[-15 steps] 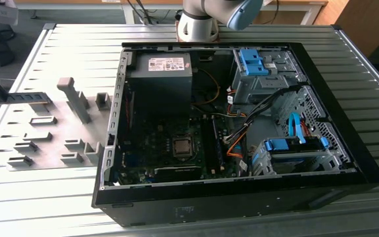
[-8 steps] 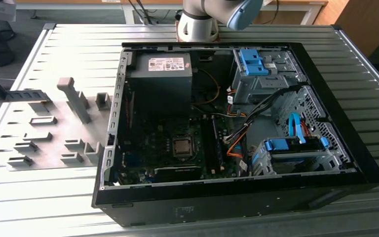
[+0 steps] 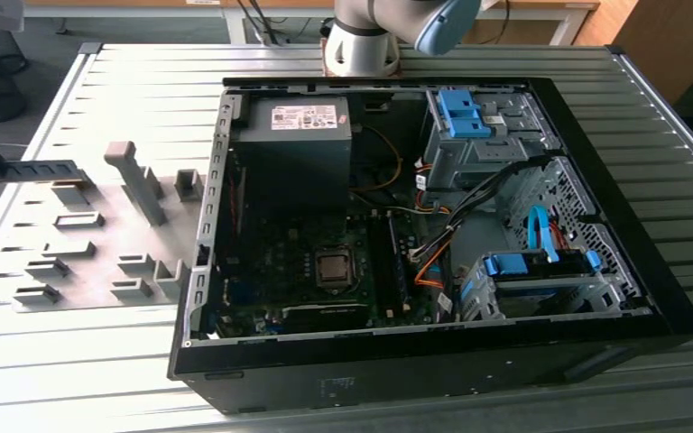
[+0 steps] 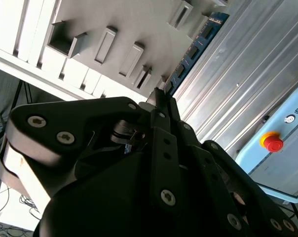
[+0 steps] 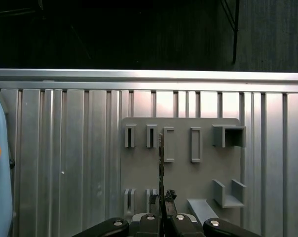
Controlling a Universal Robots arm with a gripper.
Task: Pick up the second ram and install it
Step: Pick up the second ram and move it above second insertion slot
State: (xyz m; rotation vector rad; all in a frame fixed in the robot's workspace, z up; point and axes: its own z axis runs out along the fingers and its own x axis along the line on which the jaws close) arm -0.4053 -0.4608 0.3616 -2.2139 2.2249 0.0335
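Currently the gripper (image 5: 162, 198) is clamped on the second ram (image 5: 161, 153), pinching its flat faces at one end. The rest of the stick juts out past the fingertips over the gray holder plate (image 5: 181, 180). In the exterior view the stick sits level above the plate's side away from the open computer case (image 3: 635, 302) and looks clear of the plate's slots.

Handling, judged: light, stiff, thin board. Chips and edge contacts are fragile, and the faces are smooth, so it could slip. A flat-face pinch is the right hold, but the long overhang would lever in the grip if the free end bumps anything.

On the plate are a tall gray block (image 3: 137, 180) and low holder blocks (image 3: 72, 251), all under or beside the stick. The case stands just beside the plate, to the exterior view's right of it. Likely in the way are the case wall nearest the plate, the orange cables (image 3: 433, 262) and the power supply (image 3: 292, 135) around the motherboard (image 3: 277, 257). A red stop button (image 4: 272, 143) sits off the plate, across the ribbed table (image 3: 94, 361).
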